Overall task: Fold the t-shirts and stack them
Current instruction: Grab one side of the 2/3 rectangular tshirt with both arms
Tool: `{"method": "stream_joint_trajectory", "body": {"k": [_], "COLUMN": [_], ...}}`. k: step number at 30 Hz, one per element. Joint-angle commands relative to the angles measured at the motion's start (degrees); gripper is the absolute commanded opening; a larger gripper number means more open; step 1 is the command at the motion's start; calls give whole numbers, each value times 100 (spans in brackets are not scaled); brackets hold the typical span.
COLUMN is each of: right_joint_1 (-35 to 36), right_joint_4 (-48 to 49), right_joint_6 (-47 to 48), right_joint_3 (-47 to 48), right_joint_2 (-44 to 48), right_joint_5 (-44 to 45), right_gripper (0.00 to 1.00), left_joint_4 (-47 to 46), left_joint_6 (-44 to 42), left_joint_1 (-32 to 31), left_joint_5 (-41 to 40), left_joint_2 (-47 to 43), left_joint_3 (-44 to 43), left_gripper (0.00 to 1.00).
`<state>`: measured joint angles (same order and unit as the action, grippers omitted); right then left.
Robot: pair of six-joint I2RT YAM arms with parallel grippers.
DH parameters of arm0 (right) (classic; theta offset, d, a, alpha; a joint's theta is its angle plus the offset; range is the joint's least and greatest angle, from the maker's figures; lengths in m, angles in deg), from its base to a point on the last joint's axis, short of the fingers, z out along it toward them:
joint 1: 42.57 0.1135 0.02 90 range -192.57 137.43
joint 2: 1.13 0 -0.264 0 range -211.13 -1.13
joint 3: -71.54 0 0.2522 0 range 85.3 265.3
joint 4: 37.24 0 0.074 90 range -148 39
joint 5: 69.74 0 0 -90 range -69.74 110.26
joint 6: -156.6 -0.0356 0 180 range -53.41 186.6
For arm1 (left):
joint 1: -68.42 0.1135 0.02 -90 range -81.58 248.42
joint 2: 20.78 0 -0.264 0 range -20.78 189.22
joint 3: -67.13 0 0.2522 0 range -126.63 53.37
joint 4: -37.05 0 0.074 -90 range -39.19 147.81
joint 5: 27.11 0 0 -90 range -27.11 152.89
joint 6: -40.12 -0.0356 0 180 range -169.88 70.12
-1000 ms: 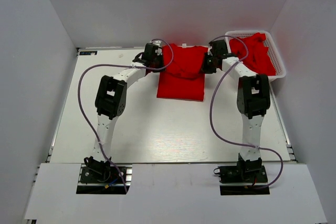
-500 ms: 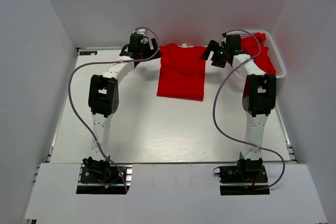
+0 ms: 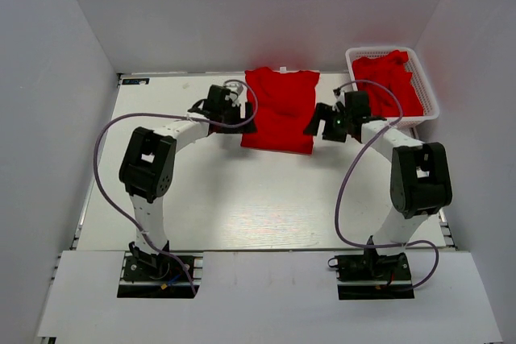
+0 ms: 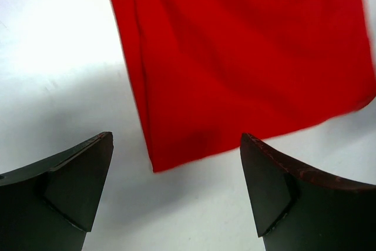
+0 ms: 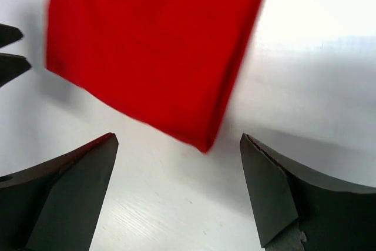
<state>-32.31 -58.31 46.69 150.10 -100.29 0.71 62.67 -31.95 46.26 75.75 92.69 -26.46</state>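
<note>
Both arms have come back toward 6 o'clock from the far edge of the desk (image 3: pixel 242 199), where they were half a second ago. The left tool (image 4: pixel 176 137) now hovers at the near-left corner of the folded t-shirt (image 3: pixel 279 110) and the right tool (image 5: pixel 176 137) at its near-right corner. Both tools have their jaws wide apart, gripping nothing. The shirt lies flat at 12 o'clock. At 1 o'clock, the white mesh basket (image 3: pixel 430 90) holds crumpled red t-shirts (image 3: pixel 391 82).
</note>
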Motion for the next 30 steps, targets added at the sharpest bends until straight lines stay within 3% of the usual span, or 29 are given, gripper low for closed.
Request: {"method": "stream_joint_trajectory", "body": {"k": [1, 8, 16, 21, 24, 25, 26, 27, 28, 29, 30], "right_joint_1": [2, 2, 20, 46, 90, 99, 99, 90, 99, 99, 90], "right_joint_4": [265, 441, 459, 520, 503, 511, 537, 564, 590, 660, 678], "right_joint_6": [144, 171, 197, 145, 109, 83, 57, 39, -5, -5, -31], "right_joint_3": [-396, -564, -450, -450, -485, -494, -503, -616, -678, -774, -819], "right_joint_2": [19, -315, -798, -948, -957, -939, -922, -852, -808, -729, -624], "right_joint_5": [-154, -427, -532, -699, -795, -839, -849, -840, -796, -761, -761], "right_gripper": [90, 90, 87, 78, 65, 47, 36, 25, 17, 6, 0], "left_joint_4": [79, 80, 212, -227, -464, -535, -588, -588, -588, -588, -588], "left_joint_6": [-194, -194, -246, -194, -141, -89, -88, -88, -88, -88, -88], "left_joint_1": [-140, -202, -255, -316, -369, -369, -421, -422, -422, -422, -422], "left_joint_5": [-20, -292, -468, -127, 320, 322, 322, 322, 374, 375, 375], "left_joint_2": [-282, -19, 342, 342, 395, 395, 395, 395, 343, 282, 220], "left_joint_3": [274, 381, 336, 732, 898, 899, 986, 1048, 1049, 1101, 1154], "left_gripper": [99, 99, 79, 69, 57, 51, 36, 30, 23, 6, 0]}}
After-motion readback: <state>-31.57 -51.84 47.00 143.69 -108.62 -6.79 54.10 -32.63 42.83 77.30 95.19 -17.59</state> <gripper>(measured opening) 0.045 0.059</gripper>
